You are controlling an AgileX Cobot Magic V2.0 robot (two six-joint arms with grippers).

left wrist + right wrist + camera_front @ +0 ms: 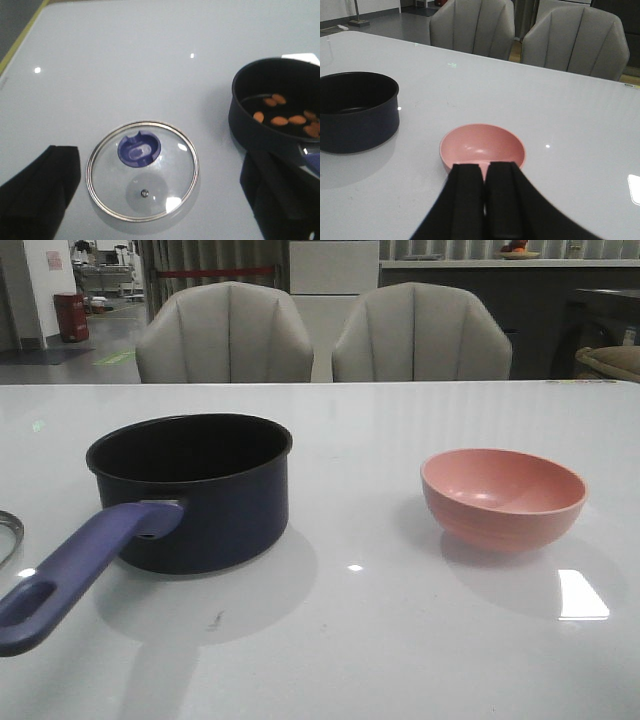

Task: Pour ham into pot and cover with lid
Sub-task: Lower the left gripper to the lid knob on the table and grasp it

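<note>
Tabletop (125, 60) — lid (142, 170) btwn L fingers (37, 195)

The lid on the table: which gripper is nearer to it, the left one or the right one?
Left. The left gripper hangs open right over the lid, one finger on each side. The right gripper is shut near the pink bowl, with no lid in its view.

I count one pot (200, 490), one pink bowl (503, 495) at its 3 o'clock, and one lid (142, 169) on one table (400, 640). About seven ham (285, 112) pieces show in the pot, some partly hidden. Two chairs (225, 335) sit at 12 o'clock
</note>
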